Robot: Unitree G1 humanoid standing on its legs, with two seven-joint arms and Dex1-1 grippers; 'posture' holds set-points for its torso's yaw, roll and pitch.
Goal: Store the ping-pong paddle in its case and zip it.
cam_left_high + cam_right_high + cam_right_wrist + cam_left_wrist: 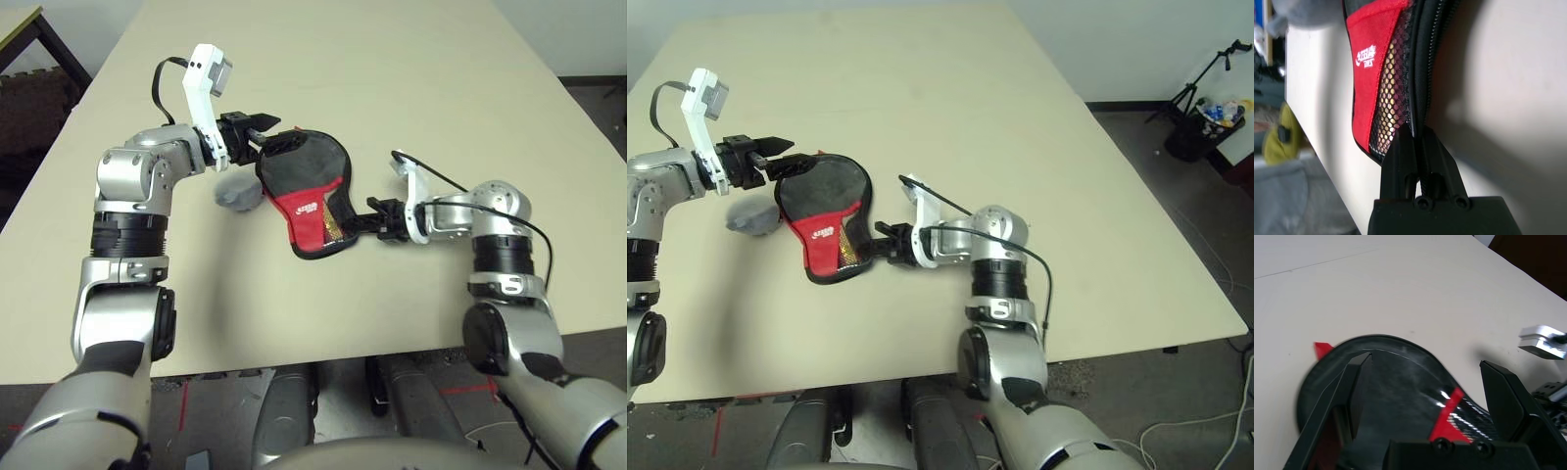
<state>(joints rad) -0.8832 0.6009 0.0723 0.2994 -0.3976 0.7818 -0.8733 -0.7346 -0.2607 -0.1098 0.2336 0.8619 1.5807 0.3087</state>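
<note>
Lying on the beige table (411,88), the case (306,191) sits between the two arms, its round black part toward the far left and its red lower part with white logo and mesh pocket toward the near right. The round end lies low at the tabletop.

Left gripper (277,133): positioned at the far, round end of the case. Its fingers (1359,382) stand wide apart, in the air above the rounded black rim; the left wrist view shows one finger hovering over the case on one side and the other finger clear of the fabric on the other side. They hold nothing.

Right gripper (361,217): positioned at the near right edge of the case, by the narrow end. Its fingers (1400,156) are pressed together and pinch the zipper line along the case rim, just beside the mesh pocket. Whether the zipper pull itself sits between them cannot be told.

Ping-pong paddle: a light wooden surface is visible through the mesh pocket, consistent with the paddle being inside the case; the blade itself is covered.

A small grey soft lump (238,192) rests on the table just left of the case, touching or nearly touching its edge.
</note>
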